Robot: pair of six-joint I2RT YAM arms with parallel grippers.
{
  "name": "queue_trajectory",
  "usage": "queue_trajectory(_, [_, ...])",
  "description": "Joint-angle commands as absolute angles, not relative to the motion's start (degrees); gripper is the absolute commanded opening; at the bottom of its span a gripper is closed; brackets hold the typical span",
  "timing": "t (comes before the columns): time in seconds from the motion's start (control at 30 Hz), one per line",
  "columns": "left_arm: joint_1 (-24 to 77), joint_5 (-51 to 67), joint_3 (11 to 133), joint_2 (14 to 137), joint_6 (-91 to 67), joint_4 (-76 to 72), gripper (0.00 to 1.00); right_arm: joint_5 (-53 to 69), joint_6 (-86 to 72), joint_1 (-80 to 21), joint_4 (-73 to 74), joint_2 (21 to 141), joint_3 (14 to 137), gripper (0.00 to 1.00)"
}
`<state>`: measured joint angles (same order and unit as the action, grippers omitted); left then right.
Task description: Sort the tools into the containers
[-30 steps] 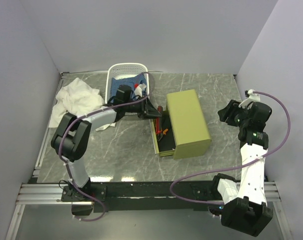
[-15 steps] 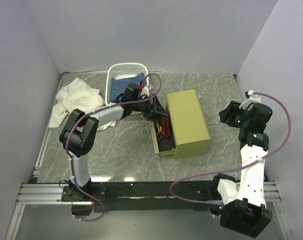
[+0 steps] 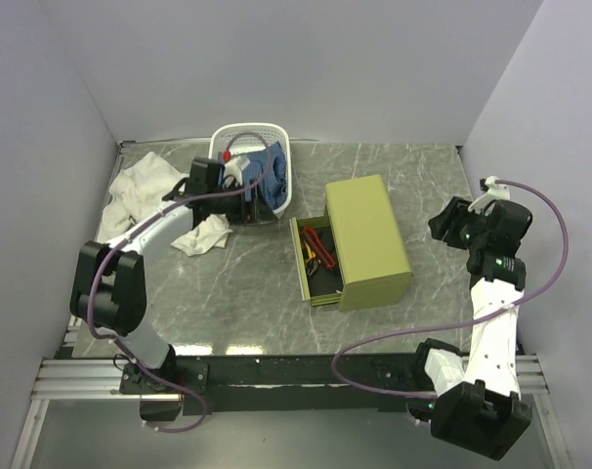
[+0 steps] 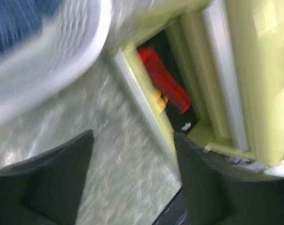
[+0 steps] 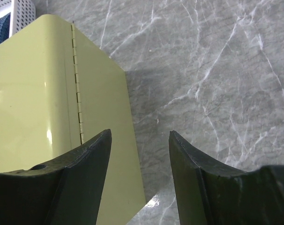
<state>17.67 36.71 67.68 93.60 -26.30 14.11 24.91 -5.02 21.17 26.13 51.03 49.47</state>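
1. The grey marbled desk (image 3: 247,293) carries everything. The olive-green boxy metal drawer chest (image 3: 369,239) stands near its middle, probably so that both arms can reach it.
2. The chest's drawer (image 3: 301,269) is pulled out on the chest's left side and is open at the top, so tools can be dropped in from above.
3. The white oval perforated plastic basket (image 3: 247,129) sits behind and to the left of the chest, with blue fabric (image 3: 272,166) lying in it. It is the second container.
4. A crumpled white cloth (image 3: 145,191) lies further left of the chest and seems to have no part in the sorting.
5. The left arm (image 3: 149,230) reaches in between the basket and the chest. The left jaws stand apart with nothing between them. Their blurred wrist view looks toward the drawer, so they seem free for another pick.
6. The right arm (image 3: 491,283) is to the right of the chest. The right jaws stand apart and empty over the bare desk beside the chest, apparently waiting.
7. The tools lie inside the drawer, along its length. There are slim, glossy red handles (image 3: 314,239) and, beside them, an orange-and-black piece (image 3: 325,262) that is likely pliers.
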Motion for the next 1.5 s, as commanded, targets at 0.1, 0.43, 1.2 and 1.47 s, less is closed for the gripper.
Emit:
queue_trajectory(0.1, [19.0,38.9,59.1,94.2,-18.5,14.2,0.02,26.4,-6.5,21.5,23.3,54.3,48.5,0.54])
queue_trajectory(0.43, [24.7,42.3,64.6,101.9,-17.0,15.1,0.01,31.0,-13.8,20.4,22.2,53.5,40.3,0.0])
queue_trajectory(1.2, [38.8,46.8,87.8,121.3,-23.3,11.7,0.01,31.1,-18.0,20.3,23.9,49.6,33.6,0.0])
queue_trajectory(1.47, [38.0,61.4,89.0,123.4,-24.4,4.7,0.18,30.1,-18.5,20.4,24.4,50.2,33.9,0.0])
